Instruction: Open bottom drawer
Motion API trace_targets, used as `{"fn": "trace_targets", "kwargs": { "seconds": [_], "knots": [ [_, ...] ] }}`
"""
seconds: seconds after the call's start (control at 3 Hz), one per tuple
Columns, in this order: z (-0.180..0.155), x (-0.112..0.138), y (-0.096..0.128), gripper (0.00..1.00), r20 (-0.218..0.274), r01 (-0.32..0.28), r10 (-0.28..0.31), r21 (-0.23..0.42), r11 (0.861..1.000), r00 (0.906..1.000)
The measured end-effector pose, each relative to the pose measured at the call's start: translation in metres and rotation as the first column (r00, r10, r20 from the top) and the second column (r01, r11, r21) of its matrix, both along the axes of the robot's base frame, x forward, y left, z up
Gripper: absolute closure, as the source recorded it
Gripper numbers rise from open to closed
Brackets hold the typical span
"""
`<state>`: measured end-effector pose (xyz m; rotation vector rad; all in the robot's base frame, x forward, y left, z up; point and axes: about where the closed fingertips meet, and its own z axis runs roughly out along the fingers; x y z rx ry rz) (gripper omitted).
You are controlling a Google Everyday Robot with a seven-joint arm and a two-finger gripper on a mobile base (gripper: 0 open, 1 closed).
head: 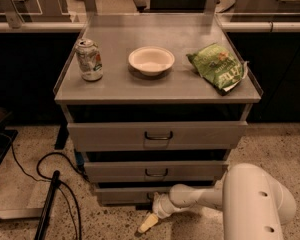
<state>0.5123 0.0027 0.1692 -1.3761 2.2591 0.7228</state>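
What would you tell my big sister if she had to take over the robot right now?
Gripper: low by the floor, just in front of the bottom drawer, near its middle. The arm hides the handle there, and no hold on it can be seen.
Bottom drawer: looks shut, no tray showing.
Done: the gripper is at the drawer.
Left: take the handle and pull the drawer out.
The can, bowl and chip bag sit on the cabinet top, away from the job.
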Motion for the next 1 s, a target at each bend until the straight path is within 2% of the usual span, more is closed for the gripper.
{"fn": "trace_targets", "kwargs": {
  "seconds": [0.67,1.0],
  "knots": [
    [0.002,-0.0158,0.0006,0.0,-0.048,-0.011,0.011,-0.009,1.0,0.9988],
    [0.0049,-0.0161,0.0006,0.0,-0.049,-0.012,0.011,-0.008,1.0,0.9988]
  ]
}}
